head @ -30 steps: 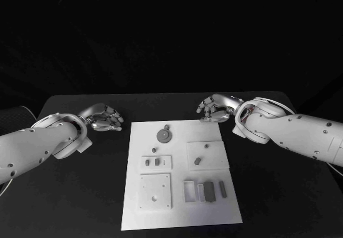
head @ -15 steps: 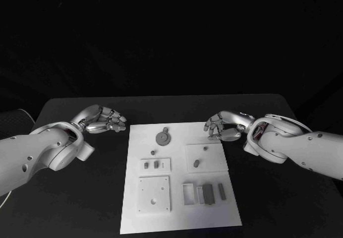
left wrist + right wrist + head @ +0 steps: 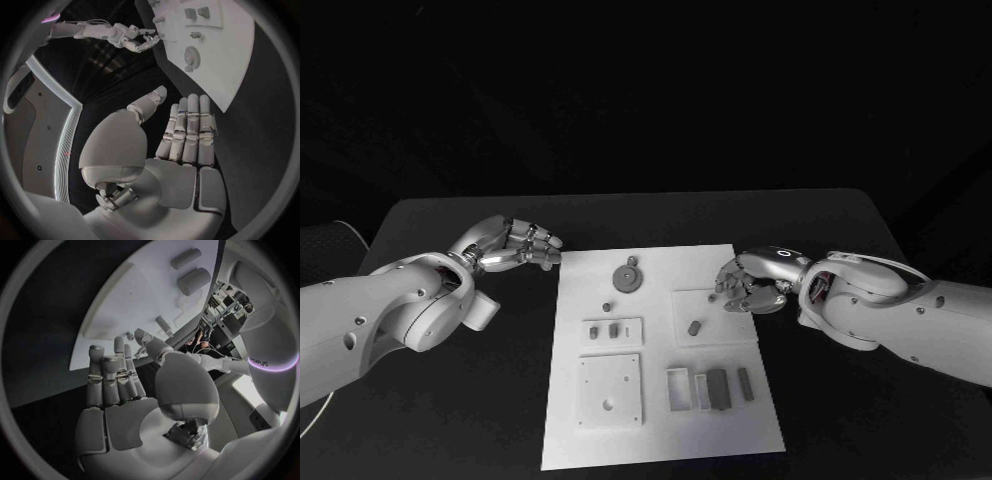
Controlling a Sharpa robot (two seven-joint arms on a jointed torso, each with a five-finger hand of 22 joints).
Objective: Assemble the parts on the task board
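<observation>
The white task board (image 3: 661, 440) lies in the middle of the black table. On it are grey parts: a round disc (image 3: 630, 275), an oval piece (image 3: 695, 326) on a raised square, and dark blocks (image 3: 720, 387) beside a tray at the near end. My right hand (image 3: 750, 280) hovers over the board's right edge beside the raised square, fingers apart and holding nothing. In the right wrist view the right hand (image 3: 125, 385) reaches toward the board (image 3: 137, 305). My left hand (image 3: 514, 245) hangs off the board's far left corner, open and empty; its fingers (image 3: 187, 130) lie straight.
A square plate with a hole (image 3: 612, 390) and a small plate holding two pegs (image 3: 606, 329) sit on the board's left half. Bare black table (image 3: 862, 400) lies on both sides of the board.
My right hand has come from beyond the board's far right corner toward me and now stands over the board's right edge. The left hand has risen and turned a little.
</observation>
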